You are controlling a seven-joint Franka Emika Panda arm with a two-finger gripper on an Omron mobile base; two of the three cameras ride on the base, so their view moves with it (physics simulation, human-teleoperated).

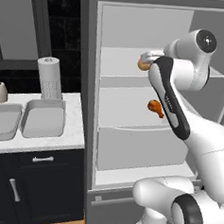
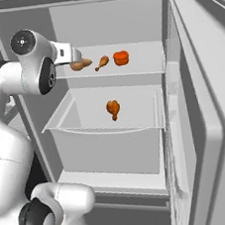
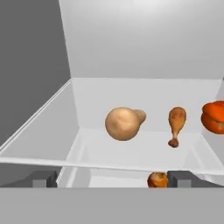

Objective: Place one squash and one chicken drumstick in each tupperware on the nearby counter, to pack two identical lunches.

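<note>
Inside the open fridge, a tan pear-shaped squash [image 3: 124,123] lies on the upper shelf, with a chicken drumstick [image 3: 176,124] beside it. A second drumstick [image 2: 113,108] rests on the shelf below. My gripper [image 3: 113,179] is open and empty, level with the upper shelf at its front edge. It points at the squash [image 2: 81,64] and stays short of it. In the right base view the gripper [image 2: 78,58] sits just above the squash's near end. Two light-grey tupperware [image 1: 43,117] [image 1: 3,121] stand side by side on the marble counter [image 1: 74,135], left of the fridge.
An orange-red lobed round thing [image 3: 214,117] sits at the right of the upper shelf. The fridge door [image 2: 209,112] stands open on the right. A paper towel roll [image 1: 50,77] and a soap bottle [image 1: 0,89] stand behind the tupperware. A drawer bin [image 2: 109,152] fills the fridge below the lower shelf.
</note>
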